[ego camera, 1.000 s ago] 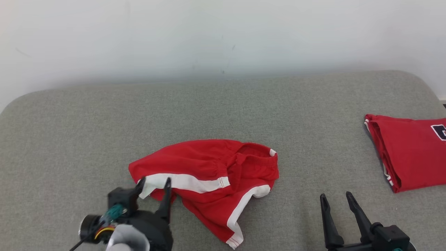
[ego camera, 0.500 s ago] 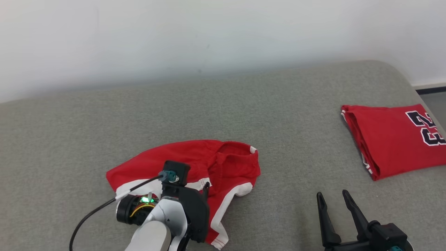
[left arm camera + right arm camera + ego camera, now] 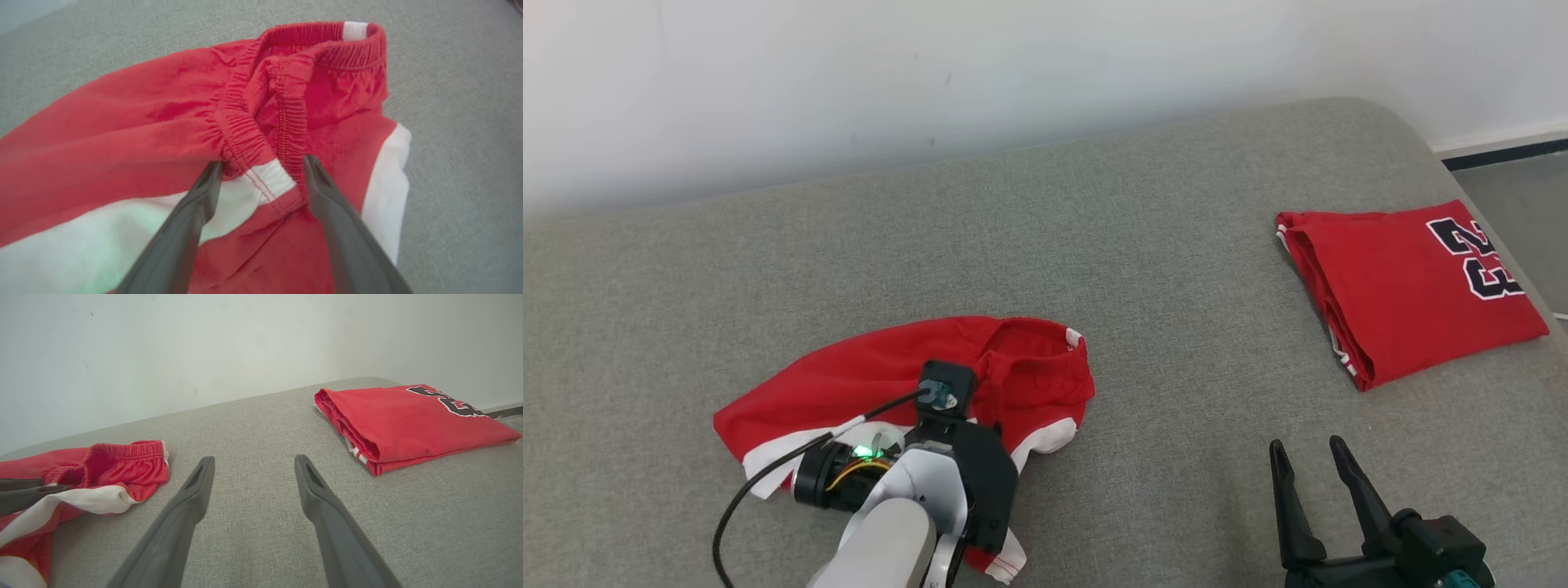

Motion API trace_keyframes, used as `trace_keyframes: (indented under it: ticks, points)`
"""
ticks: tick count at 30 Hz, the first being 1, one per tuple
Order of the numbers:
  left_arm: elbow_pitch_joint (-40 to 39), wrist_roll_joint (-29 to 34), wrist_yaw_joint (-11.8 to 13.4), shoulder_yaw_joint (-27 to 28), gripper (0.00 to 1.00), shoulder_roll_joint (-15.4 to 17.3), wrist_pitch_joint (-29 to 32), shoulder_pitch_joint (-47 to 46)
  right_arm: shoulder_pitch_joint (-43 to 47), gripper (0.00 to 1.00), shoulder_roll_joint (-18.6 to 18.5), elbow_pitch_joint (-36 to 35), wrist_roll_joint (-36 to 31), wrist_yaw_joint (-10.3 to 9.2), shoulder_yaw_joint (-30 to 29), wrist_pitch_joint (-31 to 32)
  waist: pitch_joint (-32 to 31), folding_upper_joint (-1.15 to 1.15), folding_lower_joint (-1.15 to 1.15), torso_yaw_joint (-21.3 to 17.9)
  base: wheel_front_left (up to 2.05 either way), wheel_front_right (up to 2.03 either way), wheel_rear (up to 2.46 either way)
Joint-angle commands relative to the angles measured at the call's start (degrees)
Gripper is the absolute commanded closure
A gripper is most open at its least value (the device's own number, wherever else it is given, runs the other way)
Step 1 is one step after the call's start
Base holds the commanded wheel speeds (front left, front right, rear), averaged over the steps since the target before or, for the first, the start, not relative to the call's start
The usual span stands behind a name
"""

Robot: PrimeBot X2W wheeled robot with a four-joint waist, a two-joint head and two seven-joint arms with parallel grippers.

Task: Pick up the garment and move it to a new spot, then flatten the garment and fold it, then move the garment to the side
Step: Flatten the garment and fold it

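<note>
Grey cushion (image 3: pixel 1176 245) with red shorts (image 3: pixel 849 367); left jaws wide astride waistband (image 3: pixel 242 139), right jaws wide.

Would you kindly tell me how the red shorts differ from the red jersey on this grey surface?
The shorts lie crumpled with the waistband bunched; the jersey is folded into a neat rectangle. The shorts have white side stripes; the jersey bears a dark number edged in white. The left gripper stands open astride the shorts' waistband; nothing touches the jersey. Both are red and rest on the grey surface.
</note>
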Motion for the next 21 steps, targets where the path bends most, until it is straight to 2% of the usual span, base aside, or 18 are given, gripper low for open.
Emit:
trace_keyframes:
  ticks: [1,11,12,14,18,21]
  points:
    - [-0.14,0.7,-0.06,-0.53,0.0,-0.05,0.23,-0.95,-0.66,0.0,0.03,-0.13,0.6,-0.16,0.09,0.0,0.04,-0.01,-0.01,0.1,0.0,0.0,0.0]
    - [3.14,4.04,2.03,-2.89,0.01,1.62,2.82,-1.94,-0.77,0.0,0.04,-0.01,0.76,-0.16,0.38,0.0,0.05,-0.01,-0.01,0.25,0.0,0.0,0.0]
    - [3.53,4.14,2.16,-3.09,0.24,1.92,3.21,-1.89,-0.68,0.0,0.03,-0.01,0.79,-0.16,0.29,0.0,0.04,-0.01,-0.01,0.28,0.0,0.0,0.0]
    - [3.87,3.93,1.98,-3.28,1.0,2.29,3.29,-1.71,-0.6,0.0,0.04,-0.08,0.87,-0.16,0.14,0.0,0.05,-0.01,-0.01,0.36,0.0,0.0,0.0]
    - [3.41,3.39,2.04,-2.97,1.0,2.57,1.4,-1.88,-0.52,0.0,0.04,-0.3,0.89,-0.16,0.01,0.0,0.1,-0.01,-0.01,0.75,0.0,0.0,0.0]
    - [1.77,2.45,2.01,-1.84,1.0,1.81,-2.79,-3.07,-0.47,0.0,0.04,-0.35,0.88,-0.15,-0.01,0.0,0.12,-0.01,-0.01,1.1,0.0,0.0,0.0]
